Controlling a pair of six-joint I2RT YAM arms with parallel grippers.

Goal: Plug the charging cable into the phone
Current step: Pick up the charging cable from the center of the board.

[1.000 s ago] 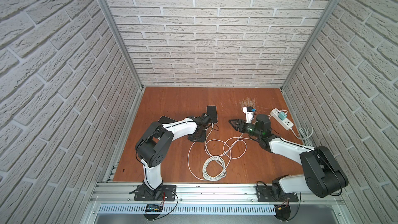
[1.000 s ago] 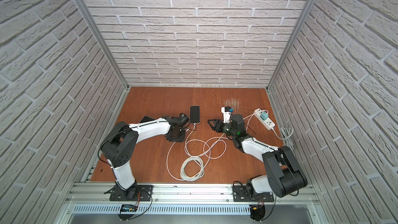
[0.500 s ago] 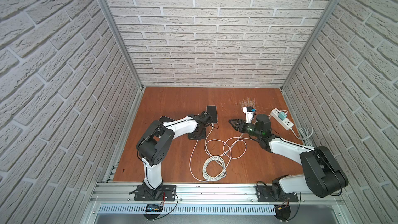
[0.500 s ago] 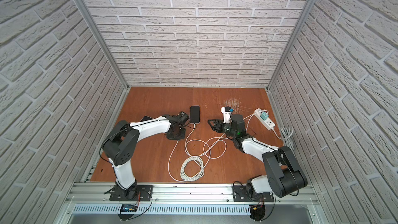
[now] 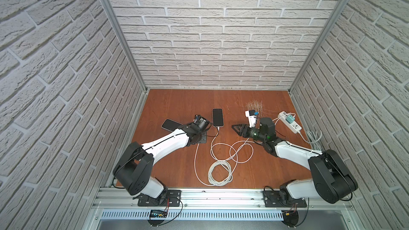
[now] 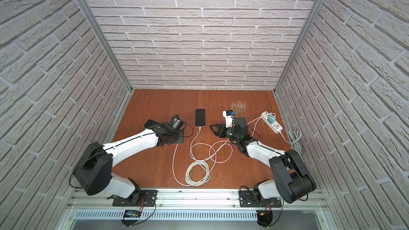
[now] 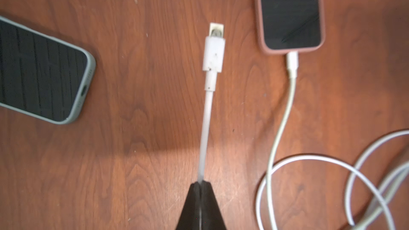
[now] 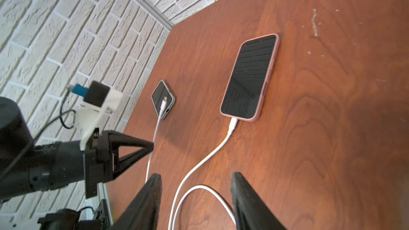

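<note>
Left gripper [image 7: 201, 186] newly clamped on cable [image 7: 208, 118], arm [image 5: 166, 143] low, outstretched

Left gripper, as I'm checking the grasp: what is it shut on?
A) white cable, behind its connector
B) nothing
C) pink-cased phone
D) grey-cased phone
A: in the left wrist view the left gripper pinches the white cable, its connector unplugged.

There are no words, numbers, labels or signs that can be read in any of these views.
</note>
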